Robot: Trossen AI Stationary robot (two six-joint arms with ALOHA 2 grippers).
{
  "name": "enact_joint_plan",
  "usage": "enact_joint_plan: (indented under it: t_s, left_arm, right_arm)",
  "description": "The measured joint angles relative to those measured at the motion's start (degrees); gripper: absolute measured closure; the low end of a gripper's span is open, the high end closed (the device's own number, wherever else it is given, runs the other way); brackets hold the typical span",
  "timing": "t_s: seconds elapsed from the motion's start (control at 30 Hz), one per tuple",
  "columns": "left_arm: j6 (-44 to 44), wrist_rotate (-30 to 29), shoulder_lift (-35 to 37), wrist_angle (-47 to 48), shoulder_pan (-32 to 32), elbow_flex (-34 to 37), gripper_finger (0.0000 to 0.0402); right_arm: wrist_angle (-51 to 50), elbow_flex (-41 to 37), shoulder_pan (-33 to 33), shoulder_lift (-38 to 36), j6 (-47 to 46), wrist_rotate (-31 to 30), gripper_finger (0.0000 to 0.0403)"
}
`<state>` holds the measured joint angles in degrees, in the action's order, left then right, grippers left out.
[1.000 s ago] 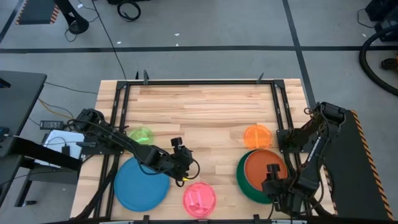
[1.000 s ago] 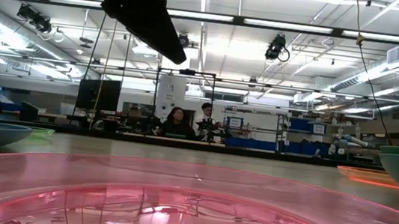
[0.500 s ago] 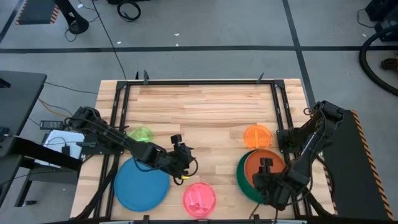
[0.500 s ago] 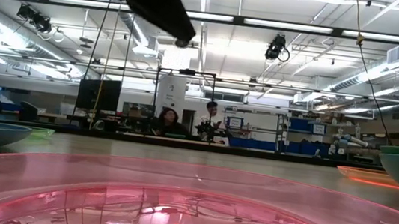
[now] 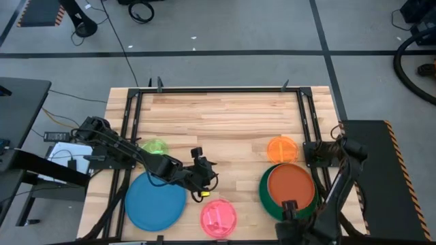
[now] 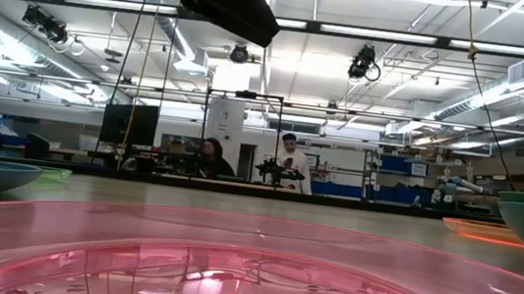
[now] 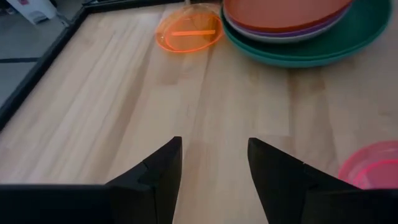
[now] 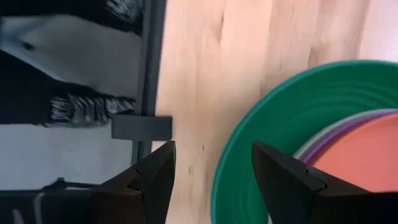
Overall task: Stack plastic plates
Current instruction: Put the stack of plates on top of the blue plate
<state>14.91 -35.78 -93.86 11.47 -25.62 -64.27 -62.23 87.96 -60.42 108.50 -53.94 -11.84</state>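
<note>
A pale butcher-block table (image 5: 225,126) of glued wooden strips, edged by a black metal frame, stands on a grey workshop floor; the low view looks across it to a long bright hall where two people stand at distant benches.

The plates are round, glossy and shallow. At the right side sits a stack: a large green plate (image 5: 267,201) at the bottom, a thin purple rim (image 7: 292,30) above it, and a smooth red-orange plate (image 5: 291,186) on top. Just beyond the stack lies a small translucent orange plate (image 5: 281,148). On the left a large opaque blue plate (image 5: 155,201) lies flat, with a small clear lime plate (image 5: 155,147) near its far edge. A small see-through pink plate (image 5: 219,217) rests at the near edge, between the blue plate and the stack.

The left gripper (image 5: 204,181) hovers over bare wood between the blue plate and the stack, its dark wedge-shaped fingers (image 7: 158,177) parted and empty. The right gripper (image 8: 211,177) appears to sit above the near rim of the green plate, fingers partly open, nothing held.
</note>
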Motion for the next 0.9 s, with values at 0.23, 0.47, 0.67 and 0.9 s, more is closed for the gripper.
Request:
enact_joint_plan:
  t_s: [0.23,0.47,0.67,0.9]
  left_arm:
    - [5.46,1.6,0.2,-0.07,-4.51,0.0,0.0214]
    - [10.08,1.9,0.2,-0.02,-10.29,0.0,0.0214]
    - [15.24,1.89,0.2,3.78,-14.38,0.0,0.0214]
    - [23.43,2.51,0.2,8.36,-19.27,0.0,0.0214]
  right_arm:
    - [-8.56,11.39,-0.17,8.87,-8.32,2.87,0.0185]
    - [-9.12,13.23,0.23,13.88,-25.21,6.96,0.0187]
    - [-11.68,13.21,1.13,14.61,-32.11,6.92,0.02]
    - [-12.15,12.92,3.32,15.18,-31.25,6.58,0.0208]
